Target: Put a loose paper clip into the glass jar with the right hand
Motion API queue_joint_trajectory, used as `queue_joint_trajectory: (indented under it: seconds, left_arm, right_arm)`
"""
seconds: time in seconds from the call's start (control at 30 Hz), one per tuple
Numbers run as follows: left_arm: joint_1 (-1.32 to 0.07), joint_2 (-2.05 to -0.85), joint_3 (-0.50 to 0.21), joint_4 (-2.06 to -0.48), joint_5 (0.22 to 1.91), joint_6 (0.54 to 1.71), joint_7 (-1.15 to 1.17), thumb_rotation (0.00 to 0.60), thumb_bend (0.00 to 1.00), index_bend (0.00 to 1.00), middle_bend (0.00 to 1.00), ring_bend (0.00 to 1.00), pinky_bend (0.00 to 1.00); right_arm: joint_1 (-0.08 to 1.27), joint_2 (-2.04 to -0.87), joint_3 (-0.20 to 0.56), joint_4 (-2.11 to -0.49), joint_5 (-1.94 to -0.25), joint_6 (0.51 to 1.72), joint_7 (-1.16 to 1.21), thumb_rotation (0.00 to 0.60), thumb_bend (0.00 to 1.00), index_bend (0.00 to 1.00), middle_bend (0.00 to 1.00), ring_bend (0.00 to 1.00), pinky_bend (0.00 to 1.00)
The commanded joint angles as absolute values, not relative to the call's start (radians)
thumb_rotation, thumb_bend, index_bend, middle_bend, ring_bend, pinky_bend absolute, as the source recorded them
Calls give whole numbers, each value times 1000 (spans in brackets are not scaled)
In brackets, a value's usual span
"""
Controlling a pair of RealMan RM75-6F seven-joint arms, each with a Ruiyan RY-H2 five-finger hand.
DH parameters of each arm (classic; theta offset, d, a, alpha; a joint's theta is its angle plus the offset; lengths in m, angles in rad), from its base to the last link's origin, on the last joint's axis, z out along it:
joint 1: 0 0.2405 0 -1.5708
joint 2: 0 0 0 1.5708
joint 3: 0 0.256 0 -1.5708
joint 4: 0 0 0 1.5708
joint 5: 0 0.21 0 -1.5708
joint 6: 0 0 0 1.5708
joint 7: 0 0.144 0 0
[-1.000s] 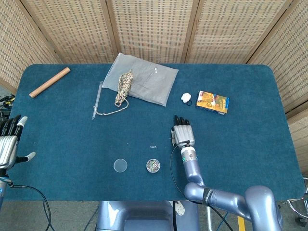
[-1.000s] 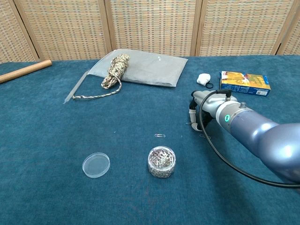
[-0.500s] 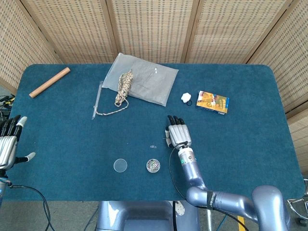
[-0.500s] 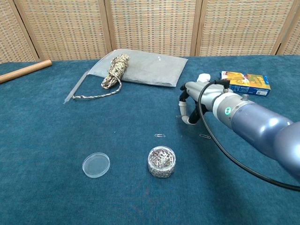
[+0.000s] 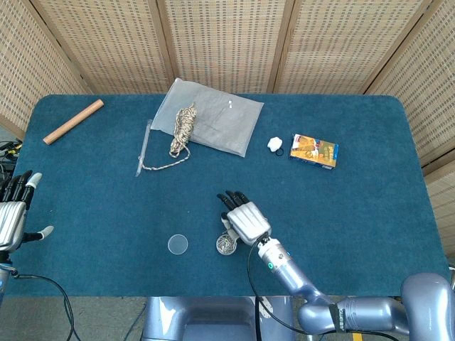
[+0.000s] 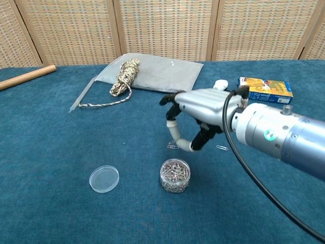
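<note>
Across the blue felt-covered counter [image 5: 370, 213], backed by woven wicker screens [image 5: 220, 42], the right robot hand [image 6: 195, 114] hovers just above a small loose wire paper clip [image 6: 173, 147], fingers [image 6: 174, 133] curled downward and apart, apparently holding nothing, though the view is poor. Just nearer stands the open clear glass jar of paper clips [image 6: 175, 175]; its round clear lid [image 6: 104, 179] lies to the side. A second clip [image 6: 222, 148] lies to the right of the hand. Farther back lie a grey padded envelope [image 5: 213, 124] bearing a coiled rope [image 5: 183, 128], a wooden dowel [image 5: 72, 121] and a blue-orange carton [image 5: 313, 150], print unreadable. The left robot hand [image 5: 14, 213] rests spread at the counter edge.
</note>
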State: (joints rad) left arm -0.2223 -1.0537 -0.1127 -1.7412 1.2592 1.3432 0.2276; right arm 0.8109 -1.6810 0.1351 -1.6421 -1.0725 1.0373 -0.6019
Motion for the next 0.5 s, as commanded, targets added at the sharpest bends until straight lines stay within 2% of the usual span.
queue_joint_trajectory:
  seconds: [0.03,0.5]
  left_arm:
    - [-220,-1052,-113,-1743,1260,1347,224,600,0,0,0,0,0]
    - [-220,-1044,-113,-1739,1257,1339,204,600,0,0,0,0,0]
  right_arm:
    - [822,-1688,107,-1663,-1092,1007,-624,600,434,679,70,0,101]
    - [833,-1719,85,-1627,-1124,1003,-675,600,434,679,72,0,101]
